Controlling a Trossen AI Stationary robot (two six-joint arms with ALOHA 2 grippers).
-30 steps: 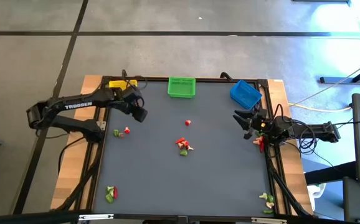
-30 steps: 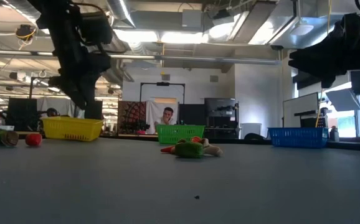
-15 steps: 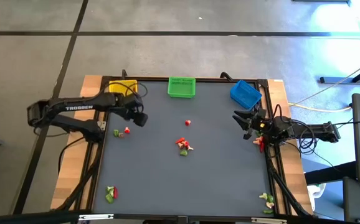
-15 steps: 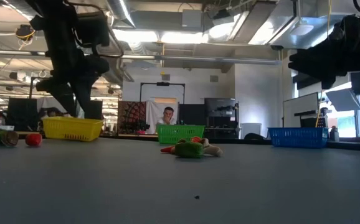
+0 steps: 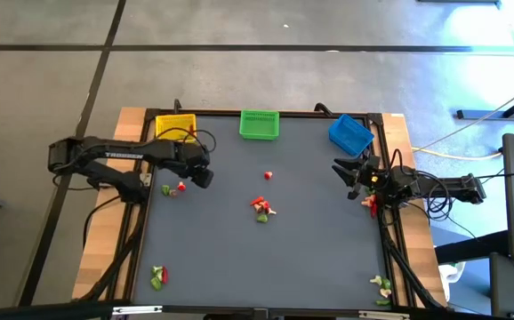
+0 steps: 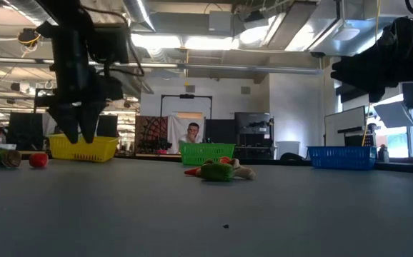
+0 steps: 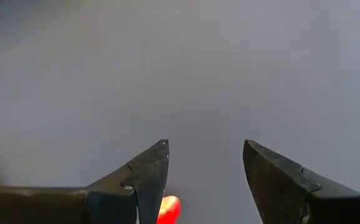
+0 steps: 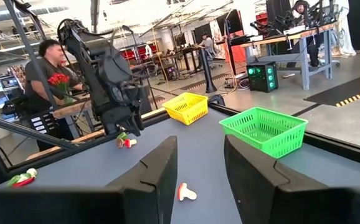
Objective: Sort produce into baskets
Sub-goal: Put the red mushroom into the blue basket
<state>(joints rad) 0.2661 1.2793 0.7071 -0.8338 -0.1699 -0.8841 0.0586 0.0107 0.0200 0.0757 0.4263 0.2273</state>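
Dark grey counter [image 5: 266, 258] seen from above, with three mesh baskets in a row along the far edge: yellow basket [image 5: 175, 125] toward the left, green basket [image 5: 260, 124] in the middle, blue basket [image 5: 350, 133] toward the right and turned at an angle.

Left gripper [image 5: 202, 175] poised above the counter just in front of the yellow basket, fingers [image 7: 147, 175] part-way open and holding nothing. From its own wrist camera, bare counter between the two fingers and a small red piece [image 7: 169, 210] showing close beside one fingertip. From above, a red piece with a green one [image 5: 173, 188] lying just beside this gripper, toward the counter's left edge. At counter height, gripper pointing straight down in front of the yellow basket, tips clear of the surface.

Right gripper [image 5: 349, 178] held over the right edge of the counter, near the blue basket; fingers [image 8: 158, 171] part-way open with nothing visible between them.

Scattered produce: a single red piece [image 5: 269, 175] near the middle, a mixed red, green and cream cluster [image 5: 261, 208] just in front of it, a green and red cluster [image 5: 158, 276] at the near left corner, a pale and green cluster [image 5: 382, 285] at the near right corner, and a red piece [image 5: 373, 206] at the right edge beside the right arm.

Room beyond the counter: a person [image 6: 191, 133] seated behind the green basket in the level view, another person [image 8: 46, 68] standing by the counter in the right wrist view.
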